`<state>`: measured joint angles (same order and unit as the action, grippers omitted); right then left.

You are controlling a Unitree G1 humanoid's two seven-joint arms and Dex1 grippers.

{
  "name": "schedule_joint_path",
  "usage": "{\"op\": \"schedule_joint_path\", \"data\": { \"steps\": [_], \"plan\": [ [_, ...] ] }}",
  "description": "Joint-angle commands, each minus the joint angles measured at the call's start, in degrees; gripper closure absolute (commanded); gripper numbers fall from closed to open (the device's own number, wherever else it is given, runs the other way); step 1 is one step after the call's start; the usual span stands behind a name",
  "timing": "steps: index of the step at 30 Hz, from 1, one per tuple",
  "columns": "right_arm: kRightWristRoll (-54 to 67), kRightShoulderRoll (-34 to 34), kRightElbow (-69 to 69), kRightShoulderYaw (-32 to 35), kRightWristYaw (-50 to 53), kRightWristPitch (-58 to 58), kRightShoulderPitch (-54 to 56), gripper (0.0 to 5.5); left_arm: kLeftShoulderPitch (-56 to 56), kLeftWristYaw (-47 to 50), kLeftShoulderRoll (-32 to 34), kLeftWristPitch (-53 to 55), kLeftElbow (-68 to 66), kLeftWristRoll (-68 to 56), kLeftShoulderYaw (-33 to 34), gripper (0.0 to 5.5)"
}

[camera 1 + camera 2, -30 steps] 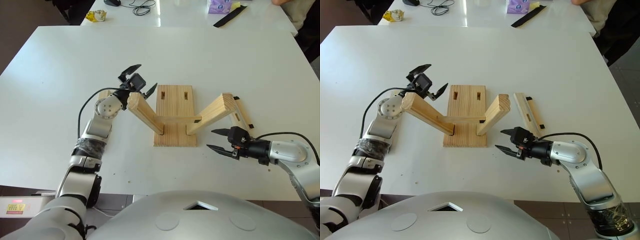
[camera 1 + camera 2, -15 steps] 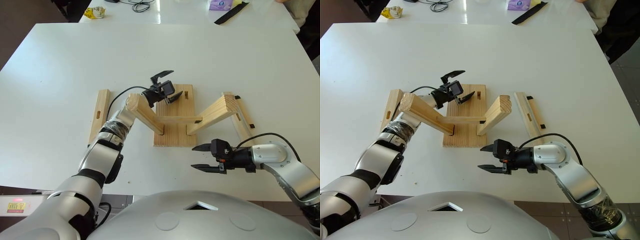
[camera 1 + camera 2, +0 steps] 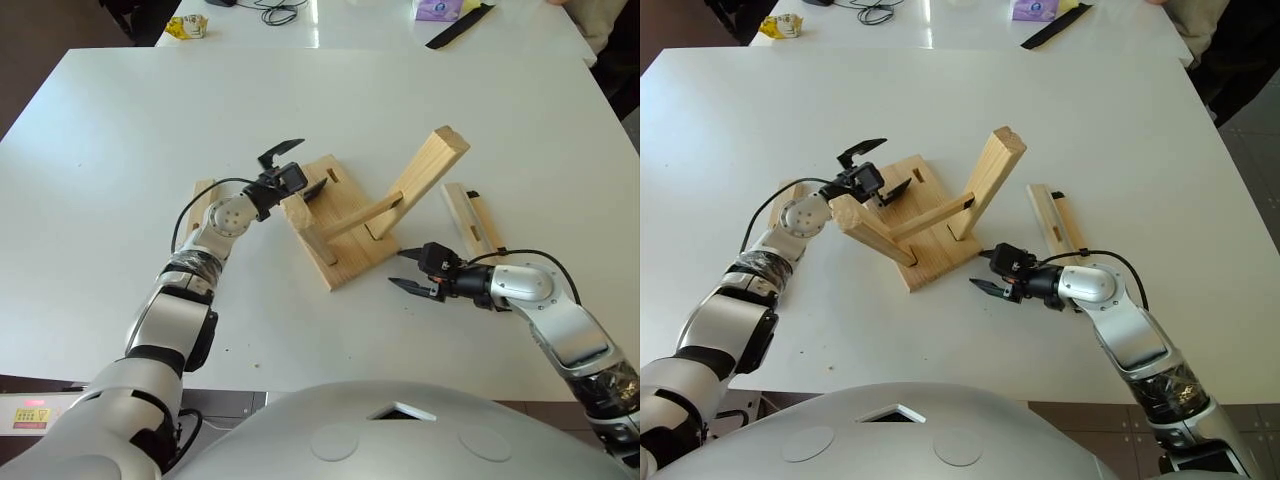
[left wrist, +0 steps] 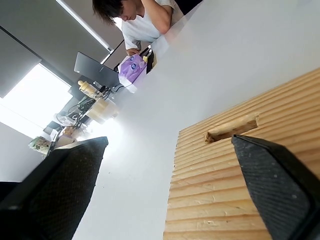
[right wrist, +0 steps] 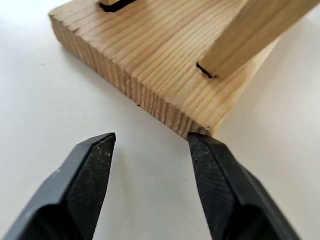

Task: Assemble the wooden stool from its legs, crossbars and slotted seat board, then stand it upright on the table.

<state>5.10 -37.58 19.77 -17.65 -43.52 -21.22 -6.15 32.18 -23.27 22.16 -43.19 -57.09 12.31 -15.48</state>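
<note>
Stool work sits mid-counter: the seat board (image 3: 350,256) lies flat on the white counter (image 3: 120,130), turned askew, with two legs standing in its slots. The left leg (image 3: 305,228) leans out toward the robot's left and the right leg (image 3: 420,180) slants up and away to the right, its top well above the board. A crossbar (image 3: 355,213) runs between them.

The left claw (image 3: 298,170) hovers over the board's far left part, just behind the left leg, below its top. Its fingers are spread wide and hold nothing. In the left wrist view an unfilled slot (image 4: 232,127) in the board shows between the two fingers.

The right claw (image 3: 408,270) is low over the counter at the board's near right corner, also spread and gripping nothing. In the right wrist view one fingertip (image 5: 200,145) lies just beside that corner; whether it touches cannot be told.

Three more pieces lie flat on the counter. A loose leg (image 3: 468,215) and a crossbar lie right of the board, beyond the right claw, and another piece (image 3: 204,195) lies on the left, partly behind the left arm.
</note>
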Motion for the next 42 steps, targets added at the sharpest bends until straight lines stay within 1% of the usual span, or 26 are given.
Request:
{"op": "schedule_joint_path", "data": {
  "steps": [1, 5, 7, 10, 13, 18, 25, 29, 32, 34, 36, 39, 41, 42],
  "plan": [
    [-2.0, 5.8, -2.4, 0.8, 6.3, 0.6, 2.2, 2.82, -5.8, -6.5, 2.6, 3.7, 2.2, -1.0, -0.1, 0.92],
    [-3.9, 11.5, -5.7, -1.1, 10.6, 1.3, 4.3, 2.82, -10.5, -10.7, 4.2, 7.3, 10.8, -4.5, 0.4, 0.92],
    [-4.7, 14.0, -8.1, -0.8, 12.9, 1.9, 5.3, 2.82, -12.6, -12.5, 5.0, 9.7, 15.3, -5.9, 0.3, 0.92],
    [-5.9, 16.0, -11.7, 0.5, 15.7, 3.1, 7.1, 2.82, -15.5, -14.0, 6.2, 13.0, 21.5, -7.1, 0.3, 0.92],
    [-6.7, 17.6, -16.0, 1.9, 17.8, 4.8, 9.5, 2.82, -18.7, -15.3, 7.0, 18.1, 29.4, -9.1, 0.8, 0.92],
    [-8.0, 19.4, -23.3, 3.9, 20.9, 8.2, 13.5, 2.82, -22.3, -16.0, 7.0, 26.2, 37.2, -11.2, 1.5, 0.92],
    [-8.7, 18.7, -28.6, 7.5, 23.2, 11.9, 16.0, 2.82, -25.8, -16.2, 8.0, 33.7, 45.2, -12.8, 2.8, 0.92],
    [-7.6, 15.7, -21.8, 9.7, 21.1, 10.2, 10.7, 2.82, -27.9, -16.2, 9.5, 38.4, 49.7, -13.1, 4.3, 0.92],
    [-3.2, 11.0, -9.0, 10.7, 14.0, 5.9, 2.9, 2.82, -30.9, -16.7, 10.8, 43.3, 55.2, -14.1, 5.4, 0.92],
    [1.4, 6.9, -0.3, 12.4, 8.5, 2.7, -2.3, 2.82, -33.4, -17.5, 11.8, 47.0, 60.4, -15.9, 5.8, 0.92],
    [5.7, 3.4, 5.3, 14.9, 3.9, 0.2, -5.7, 2.82, -34.7, -18.3, 12.3, 50.3, 65.0, -17.8, 6.2, 0.92],
    [13.1, 1.0, 10.4, 17.5, -0.7, -4.2, -6.9, 2.82, -32.4, -18.3, 12.1, 53.4, 68.2, -19.4, 7.4, 0.92],
    [16.3, 1.0, 12.1, 16.9, -1.8, -7.0, -6.7, 2.82, -27.7, -17.5, 11.0, 54.3, 66.4, -19.7, 8.6, 0.92],
    [17.1, 1.1, 13.0, 15.5, -2.2, -7.9, -7.0, 2.82, -24.3, -16.8, 10.4, 54.1, 64.0, -19.5, 9.4, 0.92]
  ]
}}
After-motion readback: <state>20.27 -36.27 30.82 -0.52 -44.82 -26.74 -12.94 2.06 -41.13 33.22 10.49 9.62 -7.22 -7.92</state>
